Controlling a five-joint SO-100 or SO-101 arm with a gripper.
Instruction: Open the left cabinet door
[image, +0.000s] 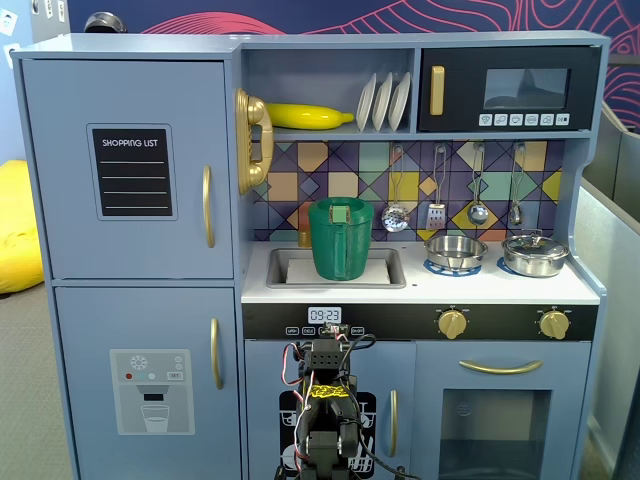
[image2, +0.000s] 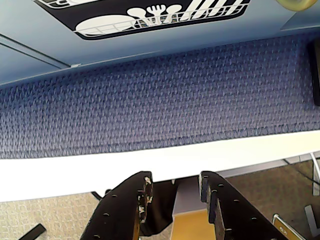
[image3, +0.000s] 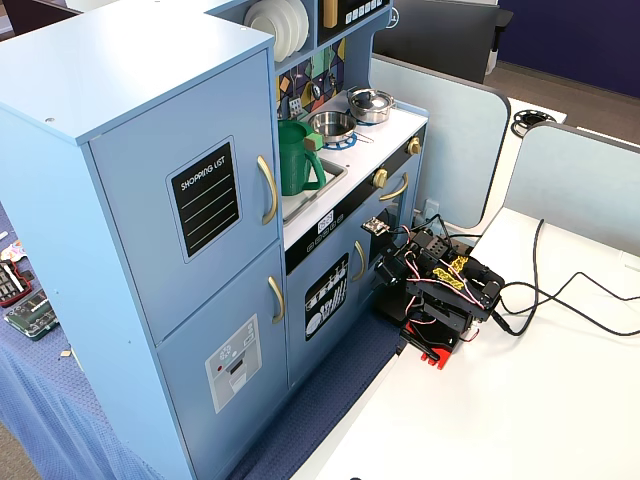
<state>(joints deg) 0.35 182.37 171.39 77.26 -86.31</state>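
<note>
The left cabinet door (image: 130, 100) is the upper blue-grey fridge door with a black "SHOPPING LIST" panel (image: 133, 172) and a vertical gold bar handle (image: 208, 206). It is closed. It also shows in the other fixed view (image3: 150, 160), with its handle (image3: 268, 188). My arm (image: 325, 400) sits folded low in front of the kitchen, well below and right of that handle. My gripper (image2: 175, 182) points down at the white table edge (image2: 100, 167) and blue cloth (image2: 160, 95). Its jaws stand apart and hold nothing. The door is out of the wrist view.
Below is the dispenser door (image: 150, 390), closed. A green pitcher (image: 340, 238) stands in the sink, with pots (image: 535, 255) on the stove and a microwave (image: 510, 90) above. The dishwasher door (image2: 150, 15) is close ahead. Cables (image3: 560, 295) trail over the white table.
</note>
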